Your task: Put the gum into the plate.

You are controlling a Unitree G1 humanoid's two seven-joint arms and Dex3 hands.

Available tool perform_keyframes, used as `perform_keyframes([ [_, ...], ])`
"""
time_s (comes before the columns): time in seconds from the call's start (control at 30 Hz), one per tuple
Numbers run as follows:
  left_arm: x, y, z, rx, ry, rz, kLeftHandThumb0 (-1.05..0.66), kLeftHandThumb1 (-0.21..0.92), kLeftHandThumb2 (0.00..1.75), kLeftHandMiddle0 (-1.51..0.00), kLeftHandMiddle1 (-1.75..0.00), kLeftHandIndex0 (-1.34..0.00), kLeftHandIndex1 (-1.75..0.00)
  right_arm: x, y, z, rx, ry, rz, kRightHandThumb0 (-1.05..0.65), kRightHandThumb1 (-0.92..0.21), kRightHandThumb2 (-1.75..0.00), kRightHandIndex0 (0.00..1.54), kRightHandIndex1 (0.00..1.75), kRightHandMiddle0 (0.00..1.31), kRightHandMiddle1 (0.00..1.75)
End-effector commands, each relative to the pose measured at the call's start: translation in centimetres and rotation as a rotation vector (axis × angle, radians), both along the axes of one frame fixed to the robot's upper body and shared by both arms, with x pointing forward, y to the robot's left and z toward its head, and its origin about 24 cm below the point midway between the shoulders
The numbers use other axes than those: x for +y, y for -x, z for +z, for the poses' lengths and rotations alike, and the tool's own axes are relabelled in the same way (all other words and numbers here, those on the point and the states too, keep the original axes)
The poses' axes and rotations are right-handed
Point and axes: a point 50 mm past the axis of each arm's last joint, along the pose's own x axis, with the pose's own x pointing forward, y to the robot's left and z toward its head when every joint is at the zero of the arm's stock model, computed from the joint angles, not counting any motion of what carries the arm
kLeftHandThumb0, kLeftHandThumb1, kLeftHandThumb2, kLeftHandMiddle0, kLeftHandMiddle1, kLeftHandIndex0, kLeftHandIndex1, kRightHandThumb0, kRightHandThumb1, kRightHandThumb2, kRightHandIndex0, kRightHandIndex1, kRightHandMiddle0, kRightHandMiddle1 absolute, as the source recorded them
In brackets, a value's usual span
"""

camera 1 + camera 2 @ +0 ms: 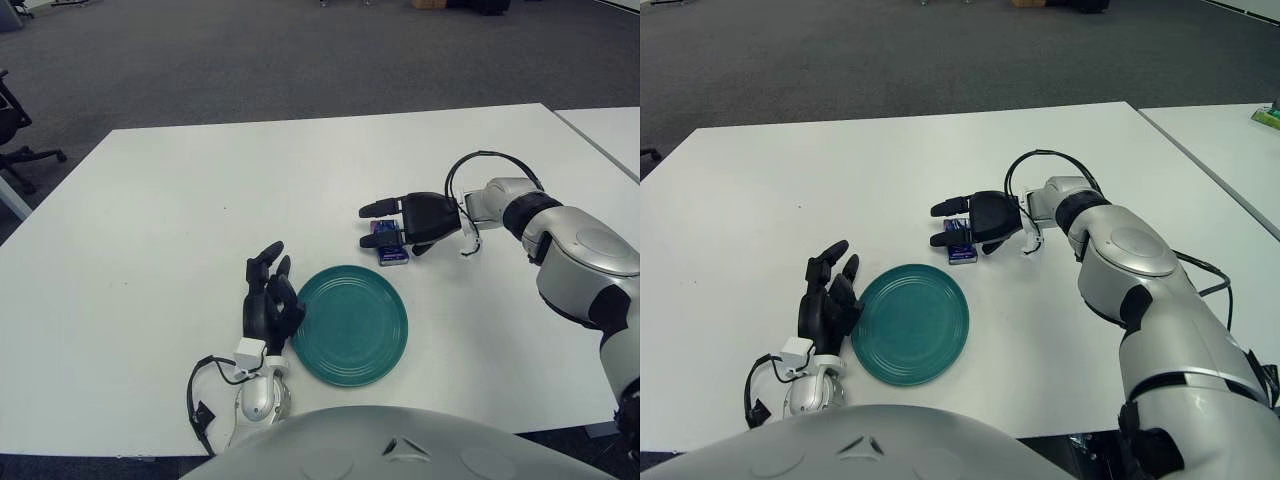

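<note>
We found the gum pack on the table beyond the empty green plate. Our right hand was open just above it; left hand open beside the plate.

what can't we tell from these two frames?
- Gum: partly covered by the right hand in both eye views; label unreadable.
- Plate: left rim hidden behind the left hand; contact unclear.
- Table: near edge blocked by the robot's torso.
</note>
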Motion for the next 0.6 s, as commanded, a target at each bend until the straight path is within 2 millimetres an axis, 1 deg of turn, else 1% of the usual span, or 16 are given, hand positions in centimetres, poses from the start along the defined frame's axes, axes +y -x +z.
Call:
perform_keyframes([
  [0.0,-0.7,-0.2,0.6,-0.028,0.053,0.009,-0.91,0.92,0.91,-0.52,-0.09,-0.04,-0.96,0.6,-0.5,0.6,-0.026,-0.007,0.007,-0.53,-0.92,-0.66,0.04,0.0,0.0,0.0],
  [0.33,-0.9,-0.2,0.8,-0.038,0.071,0.011,-0.91,0.92,0.9,-0.54,-0.11,-0.06,-0.98,0.9,-0.4,0.6,-0.01,0.018,0.01,-0.6,-0.92,-0.68,0.04,0.0,0.0,0.0],
  [0.43,-1.0,-0.2,0.9,-0.036,0.073,0.013,-0.91,0.92,0.9,-0.54,-0.11,-0.06,-0.98,1.2,-0.4,0.4,-0.002,0.025,0.005,-0.63,-0.92,-0.71,0.03,0.0,0.0,0.0],
  [0.5,-1.0,-0.2,1.0,-0.034,0.076,0.015,-0.9,0.92,0.89,-0.54,-0.11,-0.06,-0.98,1.4,-0.2,0.1,0.006,0.023,0.004,-0.65,-0.92,-0.72,0.03,0.0,0.0,0.0],
  [0.57,-1.1,-0.1,1.1,-0.034,0.081,0.015,-0.9,0.92,0.89,-0.55,-0.12,-0.07,-0.98,1.8,0.1,-0.7,0.011,0.027,0.0,-0.66,-0.92,-0.73,0.03,0.0,0.0,0.0],
])
